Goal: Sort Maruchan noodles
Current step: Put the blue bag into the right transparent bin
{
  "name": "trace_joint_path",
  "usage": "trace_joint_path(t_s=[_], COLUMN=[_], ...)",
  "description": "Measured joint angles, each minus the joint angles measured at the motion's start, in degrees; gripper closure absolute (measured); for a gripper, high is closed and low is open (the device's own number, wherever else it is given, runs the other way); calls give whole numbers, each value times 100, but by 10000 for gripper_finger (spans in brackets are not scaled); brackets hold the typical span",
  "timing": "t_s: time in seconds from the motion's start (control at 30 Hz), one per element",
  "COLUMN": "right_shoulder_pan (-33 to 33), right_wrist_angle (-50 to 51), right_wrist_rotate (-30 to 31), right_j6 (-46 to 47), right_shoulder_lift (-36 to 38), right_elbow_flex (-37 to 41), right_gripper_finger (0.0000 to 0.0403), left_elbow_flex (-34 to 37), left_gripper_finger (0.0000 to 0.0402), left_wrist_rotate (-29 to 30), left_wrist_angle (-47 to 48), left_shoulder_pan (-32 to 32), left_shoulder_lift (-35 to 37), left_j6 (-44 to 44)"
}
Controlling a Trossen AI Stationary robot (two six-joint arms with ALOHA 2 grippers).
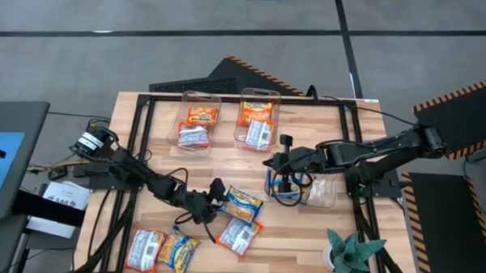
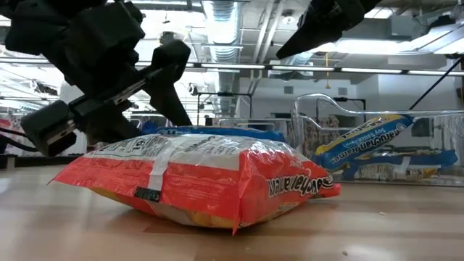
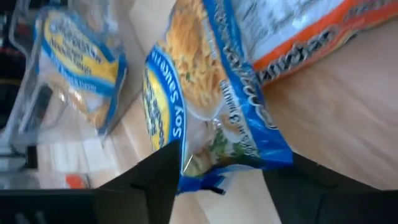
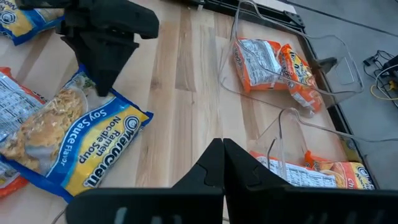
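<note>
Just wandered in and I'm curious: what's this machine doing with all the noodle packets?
It is sorting ramen packets into clear bins. The left pincer is open, its fingers straddling the end of a blue soy sauce packet lying on the table. The right pincer is shut and empty, waiting above the table near a bin holding a blue packet. Two far bins already hold orange packets, and several packets are still loose at the near edge.
</note>
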State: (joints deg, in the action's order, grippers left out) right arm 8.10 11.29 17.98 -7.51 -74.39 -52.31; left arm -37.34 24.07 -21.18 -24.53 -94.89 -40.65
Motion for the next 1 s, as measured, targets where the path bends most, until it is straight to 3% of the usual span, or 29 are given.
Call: trace_joint_path(t_s=[0.23,0.4,0.6,0.8,1.0], right_shoulder_pan=[0,0,0,0,4], right_wrist_angle=[0,0,13,17,-108], right_wrist_rotate=[0,2,2,3,364], right_j6=[2,4,7,2,-87], right_shoulder_lift=[0,0,0,0,0], right_elbow_flex=[0,0,0,0,0], right_gripper_finger=[389,389,389,389,389], left_elbow_flex=[0,0,0,4,4], left_gripper_finger=[270,383,400,401,401], left_wrist_rotate=[-235,-67,359,904,640], left_wrist_angle=[-134,-440,-397,245,285], left_shoulder_pan=[157,194,190,187,476], left_shoulder_lift=[0,0,302,1378,2389], left_j6=[-244,-4,26,36,-184])
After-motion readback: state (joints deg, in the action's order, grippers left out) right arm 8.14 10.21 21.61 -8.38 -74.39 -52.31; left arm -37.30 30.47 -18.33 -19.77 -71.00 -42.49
